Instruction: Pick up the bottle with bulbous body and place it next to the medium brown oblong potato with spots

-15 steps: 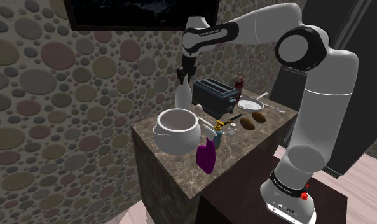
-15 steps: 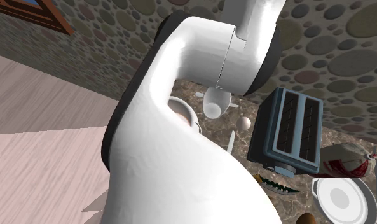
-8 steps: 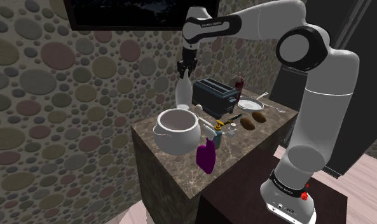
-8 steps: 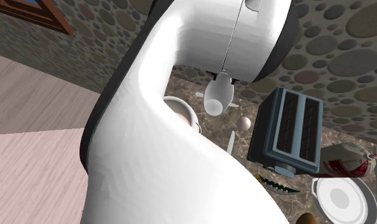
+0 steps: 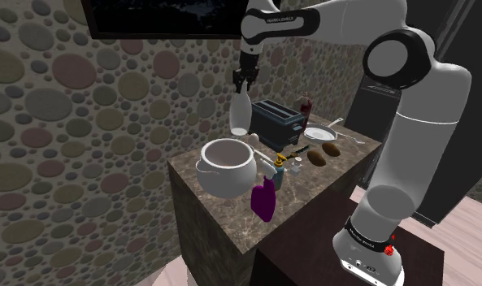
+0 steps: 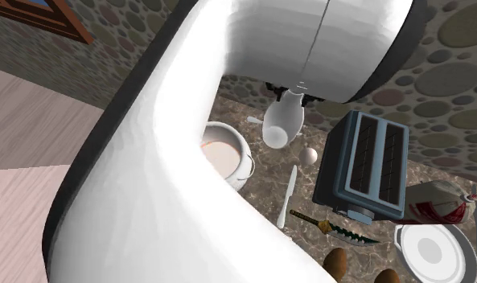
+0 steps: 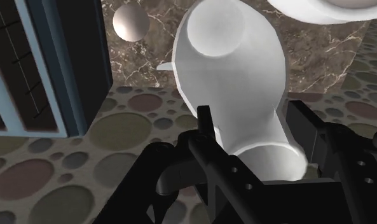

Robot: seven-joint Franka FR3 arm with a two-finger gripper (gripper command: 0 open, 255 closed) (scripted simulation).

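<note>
**A:** Wrist view, up close: the gripper (image 7: 253,127) is clamped tight on the white bottle (image 7: 234,70) at its neck, with the bulb pointing down at the counter (image 7: 149,57).

**B:** The shoulder view gives the height. The bottle hangs clear above the counter, between the pot (image 5: 227,165) and the toaster (image 5: 275,120).

**A:** Counts: 1 pot, 1 toaster and 2 potatoes (image 5: 317,157) side by side, well apart from the bottle.

**B:** The second exterior view adds 1 small ball (image 6: 310,155) on the counter, just beside the toaster.

**A:** Room? The potatoes lie near the counter's edge on the stand's (image 5: 369,256) side, with a bare strip around them. The pebbled wall (image 5: 68,97) rises behind the toaster.
</note>
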